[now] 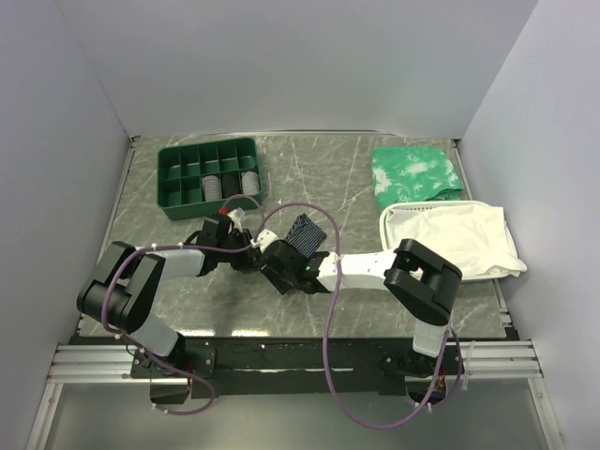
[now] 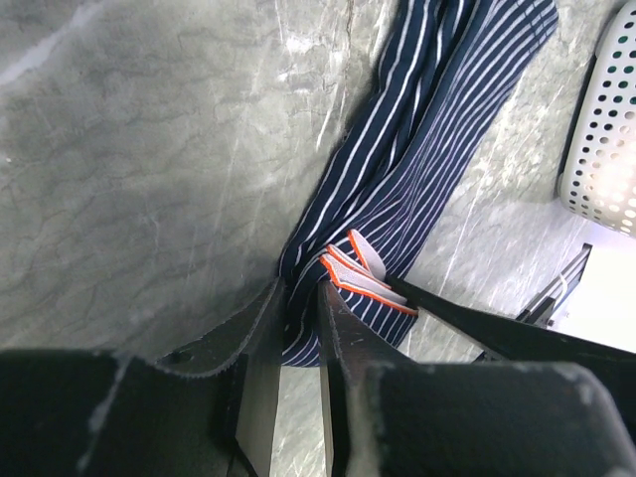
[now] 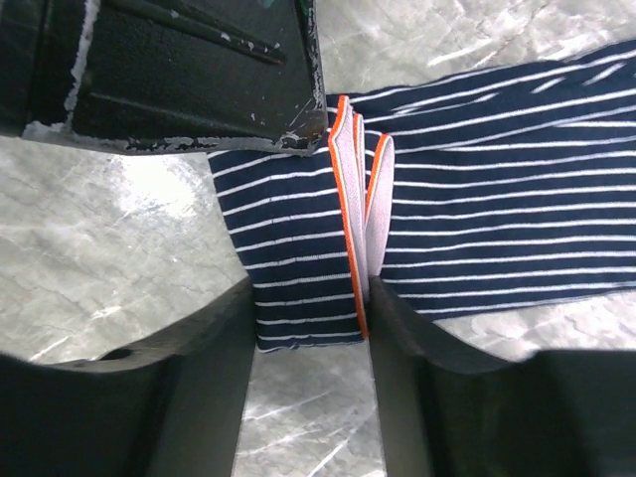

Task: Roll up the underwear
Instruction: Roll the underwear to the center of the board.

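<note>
Grey stone worktop (image 1: 309, 169) holds the underwear (image 1: 307, 232) at mid-frame. The left pincer (image 2: 298, 313) is nearly shut at its lower-left end and the right pincer (image 3: 310, 318) is closing on it, probably to start the roll.

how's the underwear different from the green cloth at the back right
The underwear is navy with thin white stripes; the green cloth is mottled green and white. The underwear lies mid-table, with the left gripper and right gripper at one end; the green cloth sits far right, away from both. Both are soft fabric.
</note>
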### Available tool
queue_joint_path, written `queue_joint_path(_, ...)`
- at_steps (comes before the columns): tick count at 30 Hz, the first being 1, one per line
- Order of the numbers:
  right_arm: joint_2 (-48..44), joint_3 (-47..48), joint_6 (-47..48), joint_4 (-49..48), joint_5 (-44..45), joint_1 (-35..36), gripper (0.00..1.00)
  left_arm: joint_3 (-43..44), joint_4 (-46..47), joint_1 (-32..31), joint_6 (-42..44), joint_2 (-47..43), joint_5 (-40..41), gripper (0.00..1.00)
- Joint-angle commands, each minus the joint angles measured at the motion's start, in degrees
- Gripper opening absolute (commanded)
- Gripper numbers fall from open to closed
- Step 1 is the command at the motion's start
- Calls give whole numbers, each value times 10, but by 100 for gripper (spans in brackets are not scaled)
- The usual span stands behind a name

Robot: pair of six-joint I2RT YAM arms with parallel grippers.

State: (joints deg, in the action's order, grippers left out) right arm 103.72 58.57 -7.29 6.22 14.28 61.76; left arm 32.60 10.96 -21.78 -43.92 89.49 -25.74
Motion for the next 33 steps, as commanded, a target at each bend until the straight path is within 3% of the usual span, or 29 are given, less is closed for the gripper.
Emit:
queue_joint_path(1, -7, -26, -13, -3, -27, -16, 47, 16, -18, -3, 20, -6, -9, 25)
queue_joint_path(4, -21, -39, -16, -10, -50, -29, 33, 17, -22, -3, 21, -9, -7, 25)
queue_joint_path(7, -34, -52, -21, -21, -86, -40, 26, 21, -28, -3, 22, -9, -5, 25)
queue_joint_path(16, -59, -71, -39, -46, -259, -95, 20, 40, -48, -1, 32, -16, 2, 29)
queue_joint_path(22, -43, -79, -69, -61, -383, -131, 18, 52, -71, 7, 32, -42, 21, 37)
queue_joint_path(23, -40, -79, -80, -75, -418, -135, 18, 52, -73, 9, 32, -59, 28, 44)
queue_joint_path(27, -19, -81, -107, -98, -483, -155, 18, 44, -79, 17, 31, -102, 40, 54)
queue_joint_path(33, 11, -105, -186, -183, -595, -196, 15, 16, -67, 17, 28, -154, 37, 59)
